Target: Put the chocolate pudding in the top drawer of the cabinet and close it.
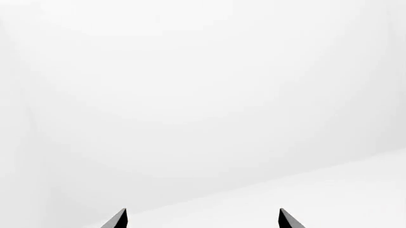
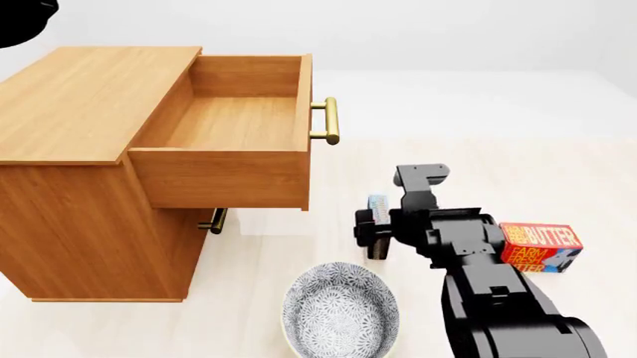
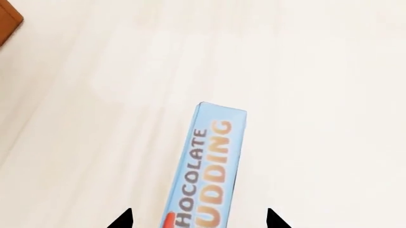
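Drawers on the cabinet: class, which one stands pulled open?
The top drawer, the deeper one with the larger brass handle, stands pulled out and empty; the lower drawer beneath stays shut.

Light-brown wood-grain boxy cabinet [image 2: 80,149], same wood for the pulled-out top drawer [image 2: 234,119], brass-yellow bar handle [image 2: 329,121] on its front. Light blue narrow face on the thin chocolate pudding box [image 3: 209,171], with brown and orange lettering. Red-orange rectangular butter box [image 2: 541,246] at right, white lettering, blue corner. Near, round white bowl [image 2: 341,312] covered in fine grey-blue floral pattern. Black right robot arm [image 2: 497,298]. Pale cream floor [image 2: 557,171].
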